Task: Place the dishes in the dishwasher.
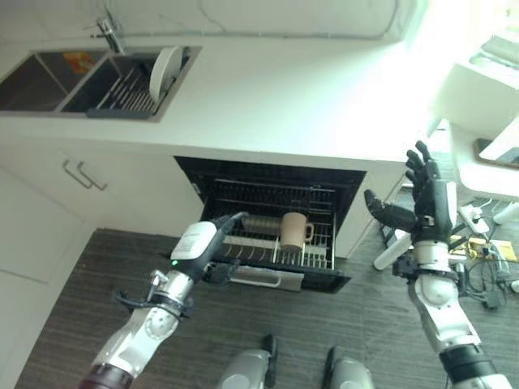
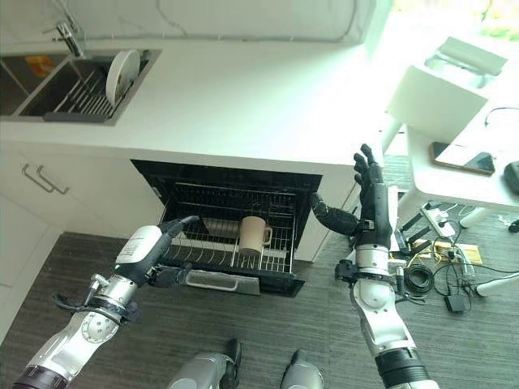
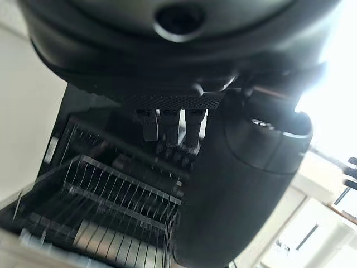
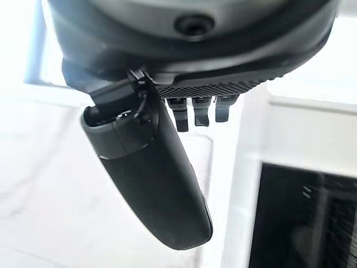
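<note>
The dishwasher's wire rack (image 1: 318, 258) is pulled out below the counter. A beige mug (image 1: 294, 231) stands upside down in it, and a grey cup (image 1: 260, 224) lies on its side to the left. A white plate (image 1: 165, 71) stands on edge in the drying rack inside the sink. My left hand (image 1: 201, 243) is at the rack's front left corner, open, fingers reaching over the wires (image 3: 117, 190) and holding nothing. My right hand (image 1: 427, 194) is raised to the right of the dishwasher, open with straight fingers and the thumb (image 4: 150, 178) spread, empty.
A double sink (image 1: 49, 81) with a tap (image 1: 109, 32) is at the counter's far left. Cabinet handles (image 1: 83, 176) are below it. A white table (image 2: 454, 154) with a phone (image 2: 464, 159) and floor cables (image 2: 438, 279) lie to the right.
</note>
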{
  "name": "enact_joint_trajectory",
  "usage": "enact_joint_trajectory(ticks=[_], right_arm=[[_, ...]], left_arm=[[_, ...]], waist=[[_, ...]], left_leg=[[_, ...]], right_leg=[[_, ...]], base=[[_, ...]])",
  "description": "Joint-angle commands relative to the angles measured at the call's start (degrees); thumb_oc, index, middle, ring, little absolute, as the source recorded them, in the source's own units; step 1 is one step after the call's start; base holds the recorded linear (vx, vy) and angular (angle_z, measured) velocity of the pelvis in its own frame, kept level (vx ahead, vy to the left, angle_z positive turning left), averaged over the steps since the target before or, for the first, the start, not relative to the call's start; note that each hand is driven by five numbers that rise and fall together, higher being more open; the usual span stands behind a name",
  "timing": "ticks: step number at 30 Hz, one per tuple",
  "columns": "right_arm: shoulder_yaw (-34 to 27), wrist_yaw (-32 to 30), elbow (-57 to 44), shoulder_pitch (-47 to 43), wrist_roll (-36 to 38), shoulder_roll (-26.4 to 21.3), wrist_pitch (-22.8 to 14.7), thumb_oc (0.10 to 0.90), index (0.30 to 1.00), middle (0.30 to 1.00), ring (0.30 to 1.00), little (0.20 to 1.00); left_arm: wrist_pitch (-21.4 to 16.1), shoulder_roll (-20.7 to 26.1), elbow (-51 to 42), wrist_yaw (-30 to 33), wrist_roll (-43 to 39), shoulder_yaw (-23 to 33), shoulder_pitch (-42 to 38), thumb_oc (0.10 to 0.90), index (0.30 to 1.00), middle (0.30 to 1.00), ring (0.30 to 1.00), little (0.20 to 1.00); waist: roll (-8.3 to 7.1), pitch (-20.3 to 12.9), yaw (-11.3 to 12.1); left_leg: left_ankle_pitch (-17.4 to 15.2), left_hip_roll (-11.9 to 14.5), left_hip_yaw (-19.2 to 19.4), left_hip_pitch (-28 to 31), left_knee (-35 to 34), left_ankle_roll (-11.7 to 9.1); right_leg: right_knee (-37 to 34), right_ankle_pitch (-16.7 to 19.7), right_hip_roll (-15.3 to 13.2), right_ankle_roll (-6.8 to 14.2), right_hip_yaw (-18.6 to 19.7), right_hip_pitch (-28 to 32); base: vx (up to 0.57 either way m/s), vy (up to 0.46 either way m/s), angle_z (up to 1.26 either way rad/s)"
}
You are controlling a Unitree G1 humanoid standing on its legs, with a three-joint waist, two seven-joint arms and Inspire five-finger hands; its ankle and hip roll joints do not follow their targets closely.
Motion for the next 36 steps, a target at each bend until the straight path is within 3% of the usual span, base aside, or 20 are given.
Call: enact_joint_trajectory(ticks=[1,3,7,10,11,12,13,15,16,18,20,21,23,24,26,27,29,32,35,36], right_arm=[[-6.3,0.0,-6.5,0.6,2.0,-1.4,-9.6,0.8,0.9,0.9,0.9,0.9],[-10.3,1.3,-8.1,3.8,4.0,-0.4,-10.4,0.8,0.9,0.9,0.9,0.9],[-12.3,5.8,-8.8,5.6,7.4,1.0,-10.6,0.8,0.9,0.9,0.9,0.9],[-12.4,8.1,-9.4,6.3,9.8,1.4,-10.1,0.8,0.9,0.9,0.9,0.9],[-12.0,9.6,-9.2,6.2,10.9,1.4,-10.4,0.8,0.9,0.9,0.9,0.9],[-11.9,10.5,-9.0,6.0,11.6,1.3,-10.6,0.8,0.9,0.9,0.9,0.9],[-12.1,12.5,-8.3,6.0,13.6,1.0,-10.4,0.8,0.9,0.9,0.9,0.9],[-12.4,14.2,-8.0,6.1,15.9,0.7,-10.3,0.8,0.9,0.9,0.9,0.9],[-12.6,15.6,-7.9,6.2,17.6,0.4,-10.6,0.8,0.9,0.9,0.9,0.9],[-13.9,16.6,-7.9,7.0,18.9,-0.6,-11.9,0.8,0.9,0.9,0.9,0.9],[-13.9,16.6,-8.0,6.8,20.4,-1.3,-11.9,0.8,0.9,0.9,0.9,0.9],[-13.6,16.9,-7.6,6.2,20.7,-1.0,-12.1,0.8,0.9,0.9,0.9,0.9],[-12.8,17.1,-8.5,4.9,18.6,-0.6,-11.5,0.8,0.9,0.9,0.9,0.9],[-12.6,17.0,-8.9,4.7,18.3,-0.7,-11.2,0.8,0.9,0.9,0.9,0.9],[-12.1,16.1,-10.7,3.8,17.1,-1.7,-9.3,0.8,0.9,0.9,0.9,0.9],[-12.2,15.9,-11.0,3.6,17.1,-2.0,-8.8,0.8,0.9,0.9,0.9,0.9],[-12.8,15.4,-11.7,3.8,17.6,-2.8,-7.6,0.8,0.9,0.9,0.9,0.9],[-14.5,15.4,-11.6,5.3,22.8,-3.1,-7.7,0.8,0.9,0.9,0.9,0.9],[-14.9,14.9,-11.2,6.3,27.4,-1.0,-8.0,0.8,0.9,0.9,0.9,0.9],[-14.8,15.9,-11.7,6.7,29.1,0.8,-6.3,0.8,0.9,0.9,0.9,0.9]], left_arm=[[0.7,2.3,-1.7,8.2,-4.5,7.0,0.4,0.8,0.9,0.9,0.9,0.9],[1.9,2.9,-0.4,11.9,-6.2,11.6,1.2,0.8,0.9,0.9,0.9,0.9],[3.8,3.0,-0.2,15.0,-7.6,16.5,3.4,0.8,0.9,0.9,0.9,0.9],[4.2,1.9,0.9,17.6,-8.7,19.5,4.8,0.8,0.9,0.9,0.9,0.9],[4.6,0.4,1.2,18.9,-9.5,21.1,6.3,0.8,0.9,0.9,0.9,0.9],[4.9,-0.1,1.3,19.0,-10.0,21.8,6.9,0.8,0.9,0.9,0.9,0.9],[4.4,-2.0,3.9,20.3,-12.4,22.9,7.7,0.8,0.9,0.9,0.9,0.9],[3.8,-3.0,4.5,21.1,-14.1,24.2,9.1,0.8,0.9,0.9,0.9,0.9],[3.0,-4.5,5.5,22.3,-14.3,25.3,10.2,0.8,0.9,0.9,0.9,0.9],[3.3,-5.9,5.7,23.2,-14.1,25.3,10.7,0.8,0.9,0.9,0.9,0.9],[3.6,-6.5,6.9,21.9,-17.3,25.3,10.2,0.8,0.9,0.9,0.9,0.9],[3.1,-6.9,8.4,21.6,-18.8,25.4,9.9,0.8,0.9,0.9,0.9,0.9],[3.5,-8.7,11.6,19.6,-23.2,25.4,9.4,0.8,0.9,0.9,0.9,0.9],[3.5,-9.0,12.3,19.0,-24.7,25.3,9.3,0.8,0.9,0.9,0.9,0.9],[4.5,-11.9,16.6,12.4,-32.2,24.7,9.0,0.8,0.9,0.9,0.9,0.9],[4.2,-12.7,18.0,11.0,-32.6,24.6,8.9,0.8,0.9,0.9,0.9,0.9],[2.7,-14.4,21.6,8.2,-32.8,23.5,8.5,0.8,0.9,0.9,0.9,0.9],[0.7,-15.3,24.6,3.1,-33.7,20.1,7.8,0.8,0.9,0.9,0.9,0.9],[0.8,-15.9,26.1,-2.4,-33.7,16.4,7.0,0.8,0.9,0.9,0.9,0.9],[1.7,-16.0,26.1,-5.3,-35.6,14.1,6.5,0.8,0.9,0.9,0.9,0.9]], waist=[[0.36,-5.6,-0.5],[0.9,-6.7,-1.5],[1.28,-7.2,-1.3],[0.69,-7.0,-1.8],[0.73,-7.3,-1.5],[0.67,-7.5,-1.4],[0.24,-7.2,-1.8],[-0.05,-7.4,-1.5],[-0.53,-7.5,-1.3],[-2.87,-6.2,-0.9],[-3.39,-4.0,-0.2],[-3.28,-3.6,-0.1],[-2.54,-4.2,-0.6],[-2.36,-4.2,-0.7],[-0.21,-4.9,-1.4],[-0.06,-5.1,-1.5],[0.24,-5.5,-2.5],[0.79,-5.9,-4.0],[0.36,-6.3,-3.9],[0.06,-6.4,-4.0]], left_leg=[[-9.4,2.8,-0.6,2.4,1.4,0.4],[-10.6,1.7,-0.9,2.6,1.4,2.0],[-11.1,1.3,0.0,2.3,1.4,2.9],[-11.3,-0.3,-0.9,2.1,1.4,3.4],[-10.2,-0.9,-1.3,1.2,1.4,2.6],[-10.1,-1.2,-1.6,1.1,1.4,2.4],[-9.6,-2.5,-3.1,1.7,1.4,1.8],[-9.3,-2.5,-2.4,2.3,1.4,1.5],[-9.2,-2.3,-1.0,3.2,1.4,1.0],[-4.9,-3.6,1.9,4.8,1.6,-0.3],[-1.4,-3.5,0.2,-0.7,9.8,-2.2],[-1.2,-2.5,-0.3,-1.9,10.5,-2.5],[2.0,2.7,0.3,-0.1,3.0,-4.4],[2.8,3.7,0.2,0.3,1.4,-4.7],[5.1,11.2,-3.6,-3.5,1.4,-7.6],[5.3,12.3,-4.2,-3.8,1.4,-8.0],[4.1,13.9,-3.7,-2.8,1.4,-8.3],[-1.7,13.0,-1.0,-0.6,1.4,-7.9],[-5.1,9.7,-1.3,1.1,1.4,-6.9],[-6.7,8.0,-0.3,2.0,1.4,-5.3]], right_leg=[[-0.2,0.2,-1.6,5.0,3.2,2.9],[-0.2,5.4,-1.7,5.7,3.4,3.5],[4.8,5.4,-0.2,5.6,1.3,1.9],[6.6,1.6,6.6,4.4,3.1,1.3],[4.4,1.2,9.9,3.0,2.7,1.8],[2.2,0.5,10.2,2.5,2.7,2.4],[-0.2,-1.4,11.4,1.0,5.3,2.8],[-0.2,-3.5,10.8,0.2,4.4,2.6],[-0.2,-6.5,10.3,-0.7,3.8,2.6],[-0.2,-6.9,7.9,-1.7,4.5,3.4],[-0.2,-6.8,7.7,-2.9,5.9,4.2],[-0.2,-6.8,7.6,-3.0,6.1,4.2],[-0.2,-7.1,7.0,-2.3,5.9,3.7],[-0.2,-7.3,6.8,-2.2,6.0,3.8],[-0.2,-8.8,6.6,-2.0,6.1,4.2],[-0.2,-9.0,6.1,-1.9,6.0,4.4],[-0.2,-8.9,4.8,-1.5,5.2,4.4],[-0.2,-7.4,2.3,0.0,3.9,4.3],[-0.2,-5.3,0.0,2.4,4.5,3.6],[-0.2,-4.0,-1.7,3.8,4.9,3.1]], base=[[-0.03,0.157,0.01],[-0.04,0.211,0.03],[-0.05,0.111,-0.02],[-0.03,0.008,-0.17],[-0.01,-0.029,-0.17],[0.03,-0.088,0.11],[0.05,-0.09,0.07],[0.03,-0.105,0.31],[0.04,-0.135,0.31],[0.01,-0.096,0.09],[-0.1,0.011,0.26],[-0.08,0.169,0.3],[0.0,0.322,0.22],[0.01,0.423,0.13],[0.04,0.611,0.11],[0.05,0.617,-0.1],[0.02,0.465,-0.34],[0.02,0.482,-0.05],[0.07,0.337,0.47],[0.08,0.292,0.32]])
